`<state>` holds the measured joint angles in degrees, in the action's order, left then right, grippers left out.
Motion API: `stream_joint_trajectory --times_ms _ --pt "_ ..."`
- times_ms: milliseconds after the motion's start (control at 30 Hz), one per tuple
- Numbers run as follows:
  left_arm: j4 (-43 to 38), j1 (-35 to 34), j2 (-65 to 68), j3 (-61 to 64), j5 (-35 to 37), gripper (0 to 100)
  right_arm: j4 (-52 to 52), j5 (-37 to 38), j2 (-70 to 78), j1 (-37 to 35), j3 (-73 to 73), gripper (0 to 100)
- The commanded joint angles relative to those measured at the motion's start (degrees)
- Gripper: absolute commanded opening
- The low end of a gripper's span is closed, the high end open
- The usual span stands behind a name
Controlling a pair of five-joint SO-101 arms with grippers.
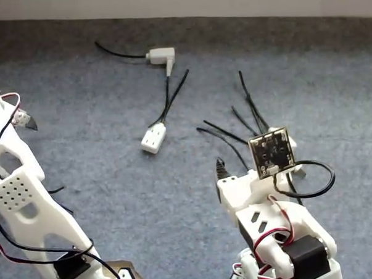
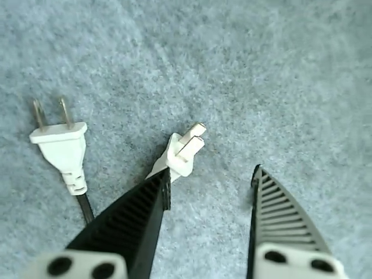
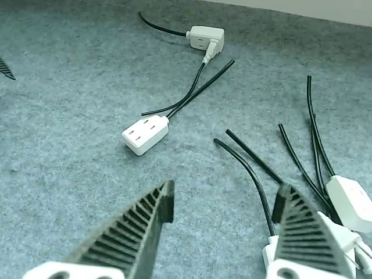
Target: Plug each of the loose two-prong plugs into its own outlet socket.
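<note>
Left gripper (image 2: 212,171) part open, empty, straddling small white plastic 2-prong plug (image 2: 183,152) on grey felt tabletop (image 2: 261,70), 2nd white plug (image 2: 58,150) nearby. Right gripper (image 3: 226,187) open, empty, facing white rectangular socket block (image 3: 145,133). Pickup step, apparently; next, closing squarely on plug body.

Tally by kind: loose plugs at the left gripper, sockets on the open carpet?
Loose plugs: 2, a metal-pronged plug and a pale-pronged plug.
Outlet sockets: 2, a near socket and a far socket.
Total: 4. White pieces by the right gripper are partly hidden, uncounted.
</note>
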<state>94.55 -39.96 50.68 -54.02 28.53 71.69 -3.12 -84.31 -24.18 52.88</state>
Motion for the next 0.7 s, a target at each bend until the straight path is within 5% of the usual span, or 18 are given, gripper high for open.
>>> stream_joint_trajectory --times_ms 0,167,667 --pt "3.08 0.13 -5.58 -5.49 -0.09 23 -0.04 0.7 -0.22 0.57 -0.31 27.5" --pt "4.4 0.04 -7.34 -9.89 -1.14 23 -0.13 0.7 -0.22 0.57 -0.31 27.5" --pt "5.54 -0.4 -2.77 -4.53 -28.57 23 -0.13 0.7 -0.22 0.57 -0.22 27.5"
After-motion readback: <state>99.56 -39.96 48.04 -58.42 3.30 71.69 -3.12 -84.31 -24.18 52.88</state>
